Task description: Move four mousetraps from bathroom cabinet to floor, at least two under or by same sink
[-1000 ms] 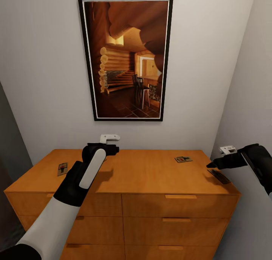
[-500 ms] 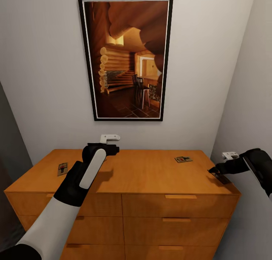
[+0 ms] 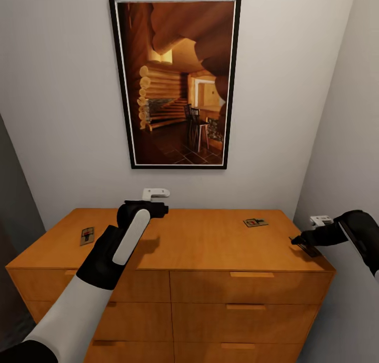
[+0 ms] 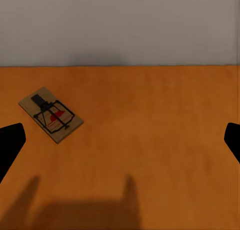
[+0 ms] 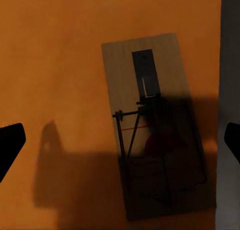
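Four small flat tan wooden mousetraps with dark metal parts lie on the flat top of the low orange-brown wooden cabinet (image 3: pixel 210 242). One mousetrap (image 3: pixel 87 235) sits near the top's left end, a second mousetrap (image 3: pixel 255 222) lies toward the back on the right, and a third mousetrap (image 3: pixel 307 245) rests at the right edge, close to the grey side wall (image 3: pixel 347 141). In the right wrist view this third trap (image 5: pixel 157 120) lies flat between the two dark fingers (image 5: pixel 10 145), half covered by shadow, its long side running along the cabinet's edge. The right gripper (image 3: pixel 299 241) hangs just over it with its fingers spread wide, one to each side of the board and not touching it. The left gripper (image 3: pixel 164 209) hovers over the back middle of the cabinet top, its fingers also spread wide and holding nothing; in the left wrist view the fourth trap (image 4: pixel 51 114) with a red patch lies on the orange wood ahead of them, well apart from both finger tips. Above the cabinet a tall black-framed picture of a log cabin interior (image 3: pixel 176 81) hangs on the pale back wall (image 3: pixel 63 115)
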{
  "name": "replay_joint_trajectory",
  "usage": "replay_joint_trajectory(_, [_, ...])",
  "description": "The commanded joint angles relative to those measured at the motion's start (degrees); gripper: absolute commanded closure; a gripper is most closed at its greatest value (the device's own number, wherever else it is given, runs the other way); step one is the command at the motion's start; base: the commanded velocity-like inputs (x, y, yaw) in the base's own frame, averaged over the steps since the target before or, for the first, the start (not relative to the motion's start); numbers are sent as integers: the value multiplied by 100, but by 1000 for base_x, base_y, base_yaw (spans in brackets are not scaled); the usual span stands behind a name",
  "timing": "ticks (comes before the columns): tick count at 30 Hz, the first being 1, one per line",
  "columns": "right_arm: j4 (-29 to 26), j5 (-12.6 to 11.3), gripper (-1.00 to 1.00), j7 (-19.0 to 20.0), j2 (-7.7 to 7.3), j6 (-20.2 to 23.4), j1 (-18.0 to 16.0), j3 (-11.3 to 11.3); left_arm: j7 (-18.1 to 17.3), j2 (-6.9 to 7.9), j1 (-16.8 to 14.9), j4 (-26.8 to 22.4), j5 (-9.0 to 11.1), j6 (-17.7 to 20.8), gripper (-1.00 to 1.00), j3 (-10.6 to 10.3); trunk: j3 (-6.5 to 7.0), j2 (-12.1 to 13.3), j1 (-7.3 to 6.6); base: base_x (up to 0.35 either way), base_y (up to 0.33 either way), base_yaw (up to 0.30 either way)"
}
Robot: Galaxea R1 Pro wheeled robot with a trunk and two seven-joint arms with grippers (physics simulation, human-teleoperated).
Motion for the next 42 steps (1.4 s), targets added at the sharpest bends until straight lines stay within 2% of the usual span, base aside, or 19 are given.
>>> replay_joint_trajectory(1, [12, 60, -100, 53, -5, 4, -6, 13, 60, 0, -6, -4, 55, 12, -100, -13, -7, -4, 0, 0, 0, 0])
replay_joint_trajectory(42, [547, 103, -100, 1, 5, -360, -6, 11, 60, 5, -6, -2, 55, 17, -100, -44, -7, -4, 0, 0, 0, 0])
